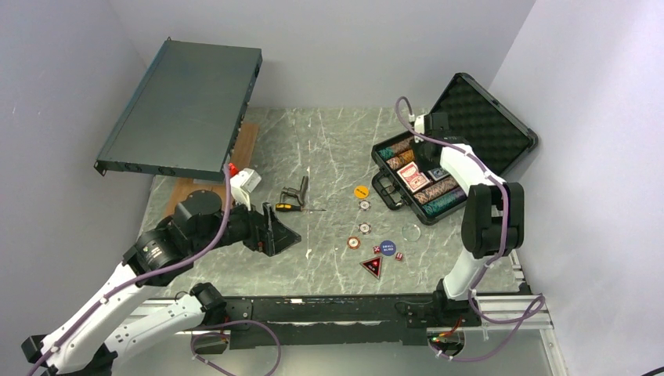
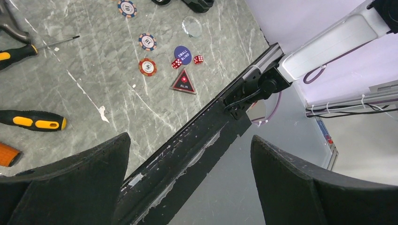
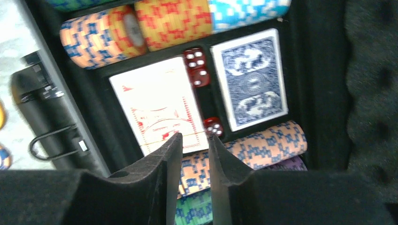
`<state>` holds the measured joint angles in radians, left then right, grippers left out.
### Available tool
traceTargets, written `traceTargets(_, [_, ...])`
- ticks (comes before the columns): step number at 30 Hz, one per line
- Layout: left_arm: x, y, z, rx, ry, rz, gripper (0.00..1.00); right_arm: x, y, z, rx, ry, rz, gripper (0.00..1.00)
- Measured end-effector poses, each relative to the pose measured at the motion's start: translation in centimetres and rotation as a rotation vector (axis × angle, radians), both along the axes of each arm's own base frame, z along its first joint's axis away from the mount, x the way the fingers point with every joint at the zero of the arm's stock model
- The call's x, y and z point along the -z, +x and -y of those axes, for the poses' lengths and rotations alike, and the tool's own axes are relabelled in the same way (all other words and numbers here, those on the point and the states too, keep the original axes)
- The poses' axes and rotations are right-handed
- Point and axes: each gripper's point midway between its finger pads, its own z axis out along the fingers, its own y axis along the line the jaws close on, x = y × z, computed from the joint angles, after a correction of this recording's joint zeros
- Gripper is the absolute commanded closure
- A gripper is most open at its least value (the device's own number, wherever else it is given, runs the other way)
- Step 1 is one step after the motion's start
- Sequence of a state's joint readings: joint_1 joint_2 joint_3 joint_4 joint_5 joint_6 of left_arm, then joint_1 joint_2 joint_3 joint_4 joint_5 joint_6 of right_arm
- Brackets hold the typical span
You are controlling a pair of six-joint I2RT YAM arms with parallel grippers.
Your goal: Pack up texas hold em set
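The black case (image 1: 389,196) lies open at the back right, its foam lid (image 1: 485,121) raised. In the right wrist view it holds rows of striped chips (image 3: 263,143), a red deck (image 3: 159,105), a blue deck (image 3: 248,77) and red dice (image 3: 196,65). My right gripper (image 3: 195,137) hovers over the case, its jaws a narrow gap apart and empty; one die (image 3: 213,126) lies just past its tips. Loose on the table are chips (image 2: 147,41), a blue small-blind button (image 2: 182,54), an all-in triangle (image 2: 183,82) and two dice (image 2: 198,59). My left gripper (image 2: 190,137) is open and empty, left of them.
A large dark-grey rack unit (image 1: 184,106) leans at the back left. Yellow-and-black-handled screwdrivers (image 2: 33,120) lie near the left gripper. A yellow button (image 1: 361,190) and a clear disc (image 1: 410,233) lie near the case. The black frame rail (image 1: 337,301) runs along the table's near edge.
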<state>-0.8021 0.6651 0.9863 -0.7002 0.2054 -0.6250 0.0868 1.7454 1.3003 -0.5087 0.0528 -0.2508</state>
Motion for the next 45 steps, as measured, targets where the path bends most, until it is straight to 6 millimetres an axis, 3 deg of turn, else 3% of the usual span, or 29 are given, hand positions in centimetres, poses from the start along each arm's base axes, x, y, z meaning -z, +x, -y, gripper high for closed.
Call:
traceTargets(5, [0.7,0.3,0.5,0.002,0.018,-0.029,0.0,0.9,0.8,2.5,0.094,-0.047,0.009,0.66])
traceTargets(9, [0.9,0.4,0.7,-0.001,0.021,-0.051,0.01,2.7,1.3,2.9,0.108,-0.075,-0.031,0.61])
traceTargets(17, [0.8,0.5,0.9,-0.006,0.011,-0.061,0.01,3.9,1.6,1.1,0.06,-0.027,-0.032,0.58])
traceTargets(21, [0.6,0.5,1.0,-0.008,-0.001,-0.068,0.01,4.5,0.7,-0.5,0.022,0.023,-0.04,0.48])
traceTargets(24, [0.4,0.5,1.1,-0.006,-0.007,-0.064,0.01,4.5,0.7,-0.7,0.025,0.03,-0.038,0.5])
traceTargets(28, [0.4,0.5,1.1,-0.005,-0.008,-0.064,0.01,4.3,0.8,-0.8,0.065,0.058,-0.035,0.33])
traceTargets(30, [0.4,0.5,1.1,-0.005,-0.008,-0.064,0.01,4.1,1.0,-0.9,0.083,0.088,-0.031,0.31])
traceTargets(35, [0.4,0.5,1.1,-0.005,-0.008,-0.064,0.01,3.1,1.8,-0.5,0.132,0.185,-0.007,0.33])
traceTargets(40, [0.4,0.5,1.1,-0.004,-0.007,-0.063,0.01,3.1,1.8,-0.1,0.164,0.258,-0.011,0.46])
traceTargets(42, [0.4,0.5,1.1,-0.004,-0.007,-0.063,0.01,3.0,1.7,-0.7,0.164,0.294,-0.017,0.52])
traceTargets(45, [0.4,0.5,1.1,-0.004,-0.008,-0.064,0.01,3.6,1.2,-2.3,0.146,0.38,-0.032,0.53])
